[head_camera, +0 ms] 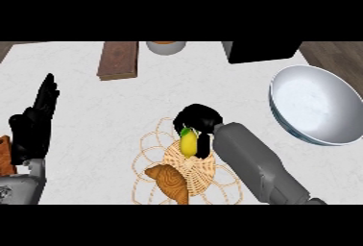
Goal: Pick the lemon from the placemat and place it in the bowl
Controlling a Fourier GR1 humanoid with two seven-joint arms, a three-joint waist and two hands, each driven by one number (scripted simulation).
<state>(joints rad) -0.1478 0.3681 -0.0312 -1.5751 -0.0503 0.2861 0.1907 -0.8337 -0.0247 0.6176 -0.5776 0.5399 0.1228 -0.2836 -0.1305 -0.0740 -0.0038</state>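
Note:
A yellow lemon (188,143) with a green tip sits over the woven wicker placemat (186,175) at the counter's lower middle. My right hand (200,120) is curled round the lemon from above and behind, its fingers partly hiding it. The large silver bowl (314,103) stands at the right edge, well apart from the hand. My left hand (34,124) stays open at the left edge, fingers pointing up.
A brown croissant (170,181) lies on the placemat's near side, just below the lemon. At the back stand a wooden block (117,58), a small grey cup (166,46) and a black box (262,50). A brown object (6,156) shows at the far left edge.

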